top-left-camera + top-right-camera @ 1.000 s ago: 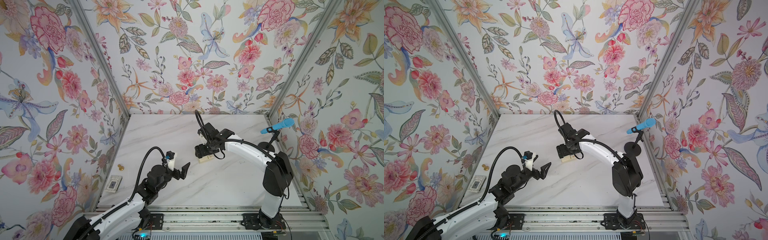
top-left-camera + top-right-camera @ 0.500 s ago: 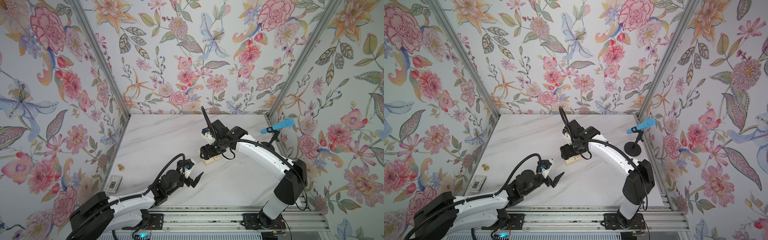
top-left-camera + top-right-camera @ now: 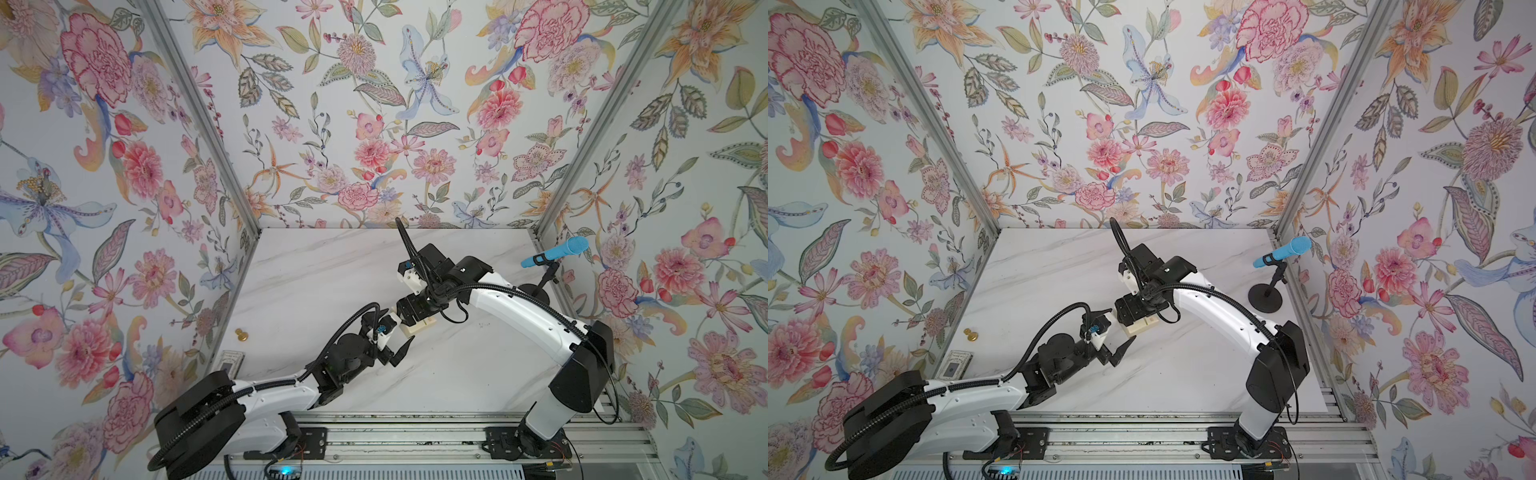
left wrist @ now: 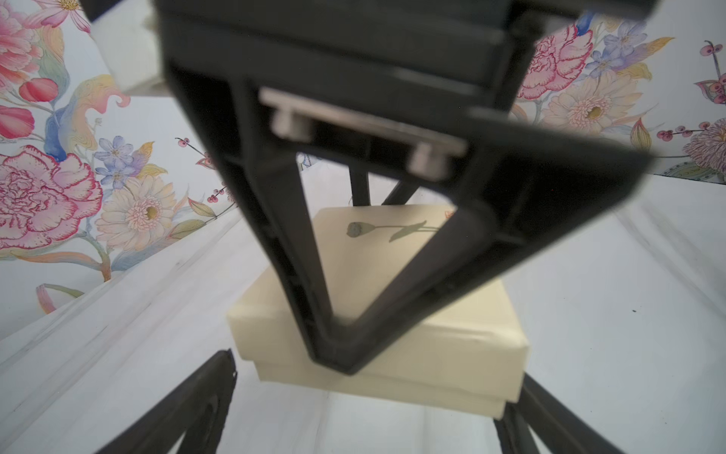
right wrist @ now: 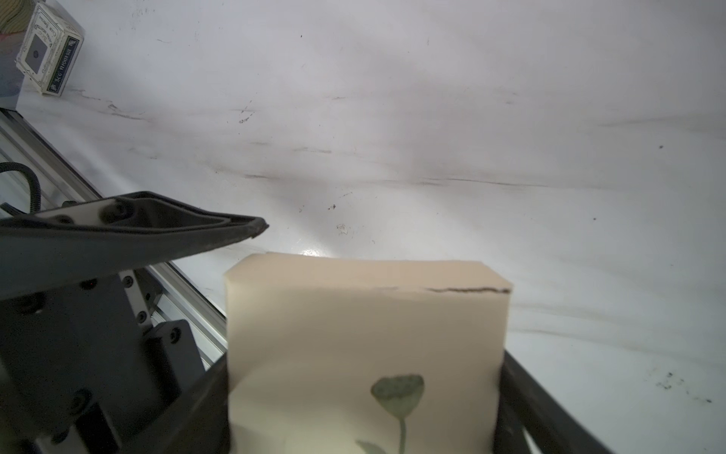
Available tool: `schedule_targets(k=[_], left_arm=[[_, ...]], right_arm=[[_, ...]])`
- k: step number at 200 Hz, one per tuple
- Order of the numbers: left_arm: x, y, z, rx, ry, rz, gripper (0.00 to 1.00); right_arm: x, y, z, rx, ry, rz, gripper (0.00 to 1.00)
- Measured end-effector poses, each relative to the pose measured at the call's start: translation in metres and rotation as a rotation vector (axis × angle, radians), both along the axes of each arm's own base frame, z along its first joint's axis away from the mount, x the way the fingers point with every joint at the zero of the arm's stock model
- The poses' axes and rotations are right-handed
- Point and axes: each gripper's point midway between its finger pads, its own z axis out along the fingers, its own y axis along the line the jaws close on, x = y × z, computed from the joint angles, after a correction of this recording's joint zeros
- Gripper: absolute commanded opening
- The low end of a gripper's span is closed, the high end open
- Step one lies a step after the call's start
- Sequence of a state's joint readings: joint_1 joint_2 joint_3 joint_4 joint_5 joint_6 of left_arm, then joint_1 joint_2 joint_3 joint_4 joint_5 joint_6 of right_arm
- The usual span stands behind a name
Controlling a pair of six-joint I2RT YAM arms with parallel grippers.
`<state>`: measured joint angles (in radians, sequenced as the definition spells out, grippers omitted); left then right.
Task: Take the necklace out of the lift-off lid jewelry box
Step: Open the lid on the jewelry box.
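Plainly, we find little to read: the pale pack [image 5: 49, 59] at the table [image 3: 457, 374] edge carries print too fine to make out, and the lift-off lid jewelry box [image 5: 353, 314] bears only a flower-stem drawing. The right gripper [image 5: 365, 353] clasps its lid at mid-table; the left gripper [image 3: 1123, 324] gapes wide just beside it. With the lid on, the necklace is hidden. A gold knob [image 3: 240, 334] and a blue microphone [image 3: 557, 251] stand well away. From the left wrist, the right gripper itself covers part of the lid.
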<state>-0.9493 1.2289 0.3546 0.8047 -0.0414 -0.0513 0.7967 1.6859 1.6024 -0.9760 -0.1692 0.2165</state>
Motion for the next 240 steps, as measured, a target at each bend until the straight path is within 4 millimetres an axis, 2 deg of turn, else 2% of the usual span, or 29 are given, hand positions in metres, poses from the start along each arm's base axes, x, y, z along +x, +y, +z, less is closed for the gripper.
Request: schedule_targets(k=[240], left_arm=[[0.0045, -0.0018, -0.0061, -0.026, 0.073, -0.031, 1.0]], right_arm=[[-0.0041, 0.0035, 0.0001, 0.0, -0.001, 0.013, 0.81]])
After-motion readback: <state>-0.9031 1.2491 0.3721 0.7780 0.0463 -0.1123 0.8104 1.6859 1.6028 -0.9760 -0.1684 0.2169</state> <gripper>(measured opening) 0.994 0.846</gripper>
